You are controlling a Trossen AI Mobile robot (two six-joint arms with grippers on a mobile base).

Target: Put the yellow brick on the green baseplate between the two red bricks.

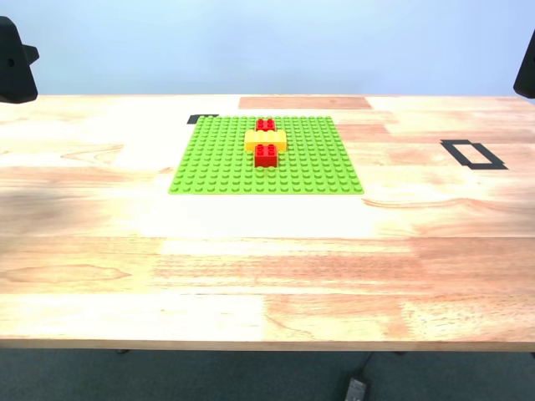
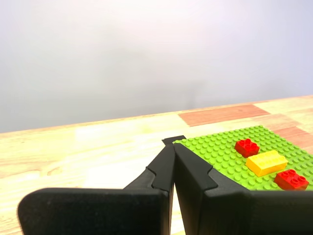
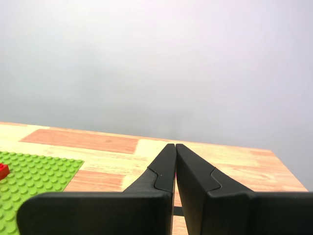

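The green baseplate lies flat on the wooden table, toward the far side. On it the yellow brick sits between the two red bricks, one behind it and one in front, with a small gap to each. The first wrist view shows the baseplate, the yellow brick and both red bricks. My first gripper is shut and empty, held off to the side of the plate. My second gripper is also shut and empty, with the baseplate off to its side.
A black tape mark lies at the plate's far corner on the exterior view's left. A black tape rectangle is on the exterior view's right. Dark arm parts show at both upper corners. A cable lies on the floor.
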